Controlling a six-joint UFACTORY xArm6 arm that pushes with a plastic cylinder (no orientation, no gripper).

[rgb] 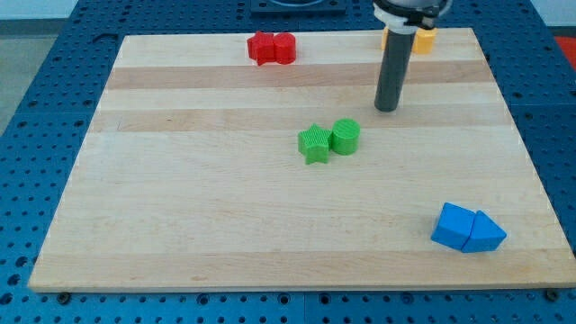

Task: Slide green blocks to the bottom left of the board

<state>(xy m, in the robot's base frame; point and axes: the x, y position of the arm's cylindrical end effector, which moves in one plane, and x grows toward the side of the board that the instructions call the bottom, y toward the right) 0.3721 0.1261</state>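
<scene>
A green star block (313,144) and green cylinder block (346,136) sit touching at mid-surface (180,225), bare wood stretching toward the bottom-left corner. My tip (386,108) stands upright just up-right of them; no jaws exist.

A pale wooden board (270,234), made of glued lengthwise planks with alternating lighter and slightly darker strips, fills most of the view. Around the board on every side lies a blue perforated metal table surface (27,135) with a regular grid of small holes. Beyond the board's top edge sits a dark grey fixture (297,7). Soft, even light falls across the board.
</scene>
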